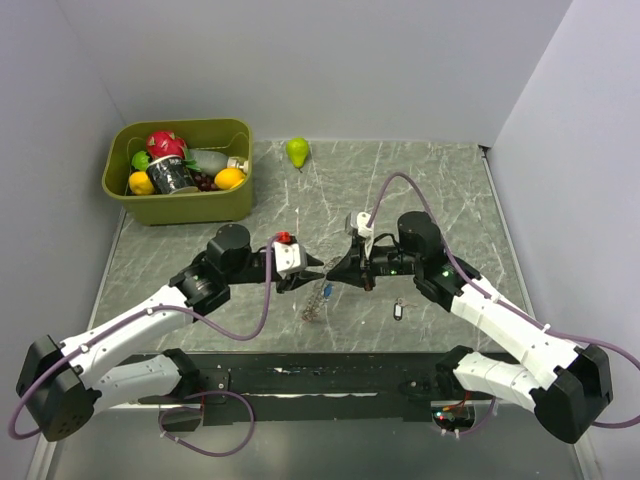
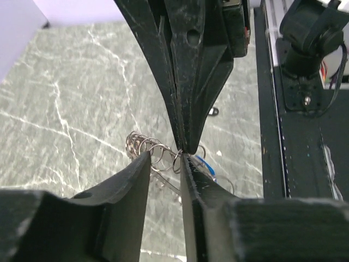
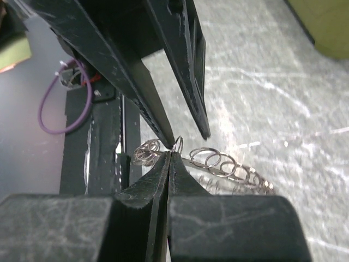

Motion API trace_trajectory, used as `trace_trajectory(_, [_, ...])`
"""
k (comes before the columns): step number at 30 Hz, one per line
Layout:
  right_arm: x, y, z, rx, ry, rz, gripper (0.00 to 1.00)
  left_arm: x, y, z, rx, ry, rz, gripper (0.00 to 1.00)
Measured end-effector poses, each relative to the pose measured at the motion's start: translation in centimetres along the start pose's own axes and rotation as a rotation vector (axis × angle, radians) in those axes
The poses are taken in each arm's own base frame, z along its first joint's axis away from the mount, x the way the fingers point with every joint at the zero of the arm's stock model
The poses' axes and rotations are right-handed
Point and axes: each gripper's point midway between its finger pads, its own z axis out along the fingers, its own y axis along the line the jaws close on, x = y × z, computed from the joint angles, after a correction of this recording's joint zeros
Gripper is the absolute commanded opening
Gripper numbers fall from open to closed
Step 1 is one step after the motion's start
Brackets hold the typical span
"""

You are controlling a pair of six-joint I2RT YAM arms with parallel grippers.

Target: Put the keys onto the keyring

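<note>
From above, my left gripper [image 1: 316,270] and right gripper [image 1: 332,270] meet tip to tip over the middle of the table [image 1: 440,200]. The keyring [image 1: 314,308] and a blue-tagged key [image 1: 326,291] sit just below them. A white-tagged key [image 1: 398,311] lies apart, toward the near right.

In the left wrist view, my left jaws stand narrowly apart with the ring's rim between them, not clamped.

In the right wrist view, my right jaws are closed, pinching a small wire loop on the rim.

I judge I'm steadying the ring for threading. Next, the left should take hold just beside that pinch without knocking the ring loose.
</note>
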Motion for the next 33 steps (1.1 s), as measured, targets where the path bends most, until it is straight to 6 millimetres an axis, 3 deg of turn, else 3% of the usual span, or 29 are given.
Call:
trace_trajectory(13, [2.3, -0.4, -0.3, 0.021, 0.088, 0.027, 0.00, -1.2, 0.1, -0.3, 0.035, 0.128, 0.011, 0.41])
trace_trajectory(22, [2.9, -0.3, -0.4, 0.016, 0.110, 0.020, 0.00, 0.7, -0.7, 0.1, 0.150, 0.263, -0.002, 0.40])
trace_trajectory(33, [2.8, -0.1, -0.4, 0.005, 0.107, 0.016, 0.00, 0.7, -1.3, 0.8, 0.235, 0.272, 0.000, 0.35])
